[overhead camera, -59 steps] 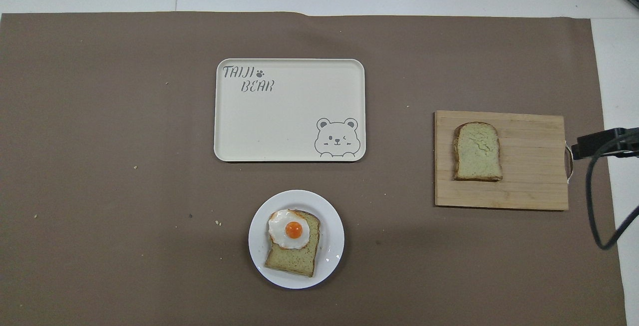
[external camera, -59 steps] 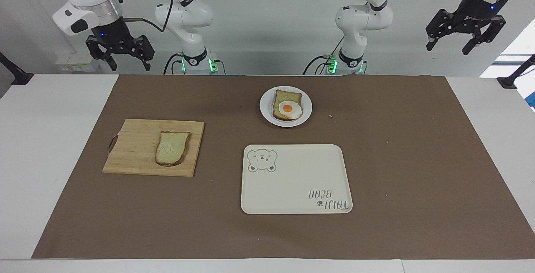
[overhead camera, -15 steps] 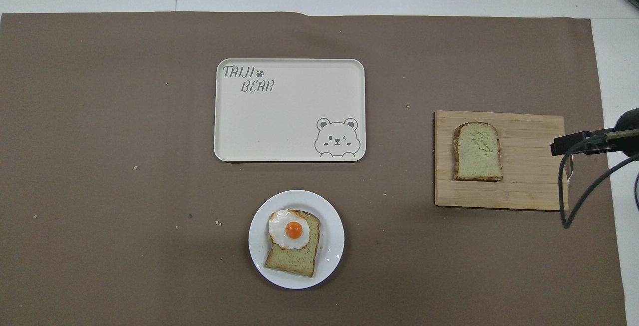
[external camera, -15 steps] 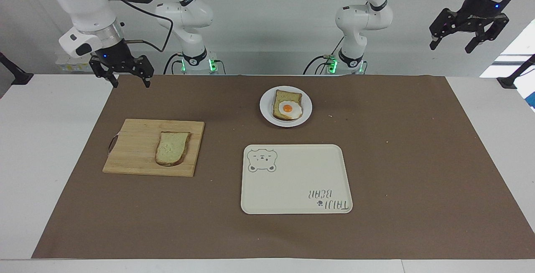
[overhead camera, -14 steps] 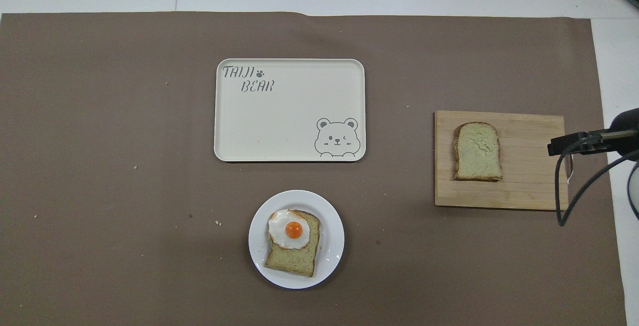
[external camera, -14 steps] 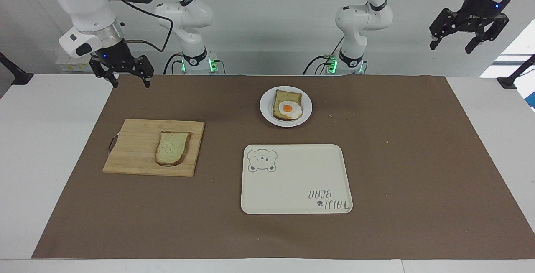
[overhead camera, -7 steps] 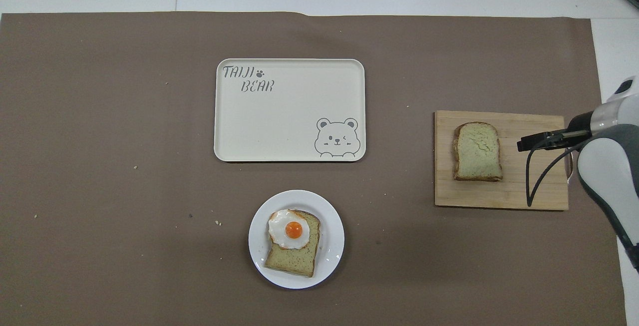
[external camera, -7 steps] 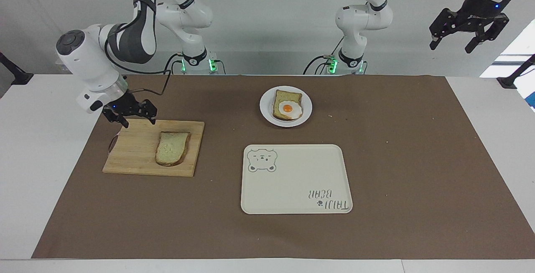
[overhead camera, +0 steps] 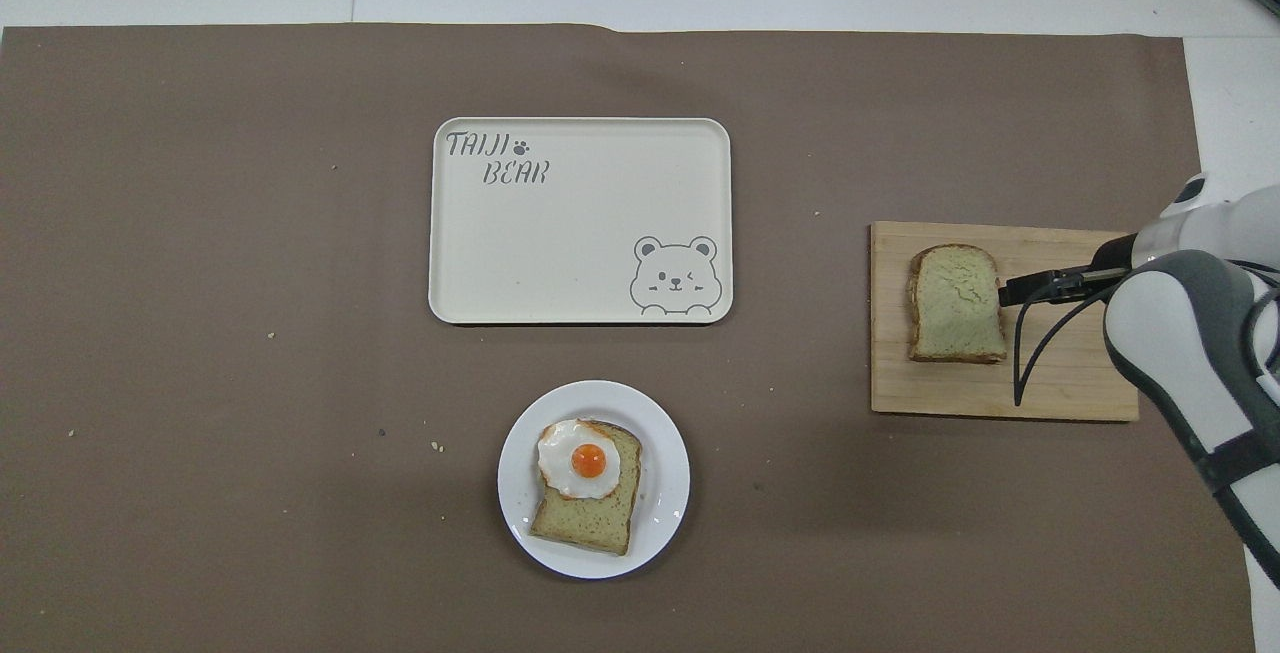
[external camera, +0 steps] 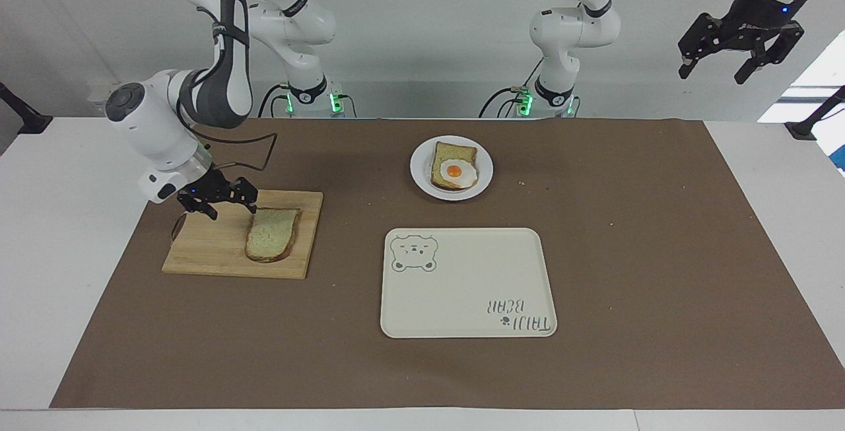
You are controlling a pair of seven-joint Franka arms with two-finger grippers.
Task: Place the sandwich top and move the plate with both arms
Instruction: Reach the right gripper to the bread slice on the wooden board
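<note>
The sandwich top (external camera: 272,234), a plain slice of bread, lies on a wooden cutting board (external camera: 208,243) toward the right arm's end of the table; it also shows in the overhead view (overhead camera: 956,305). My right gripper (external camera: 232,210) is open and low over the board, just beside the slice, apart from it. The small white plate (external camera: 418,168) stands near the robots and bears a bread slice with a fried egg (external camera: 453,170); the plate (overhead camera: 672,493) also shows from above. My left gripper (external camera: 739,69) is open and waits high up at the left arm's end.
A cream tray with a bear drawing (external camera: 462,286) lies farther from the robots than the plate and is empty; it also shows in the overhead view (overhead camera: 580,233). The right arm's body (overhead camera: 1180,343) overhangs the cutting board's (overhead camera: 1060,378) outer end. A brown mat covers the table.
My right arm has come down from high above the table's edge to low over the cutting board, nearing the plain slice. The left arm, bread and plate have not moved.
</note>
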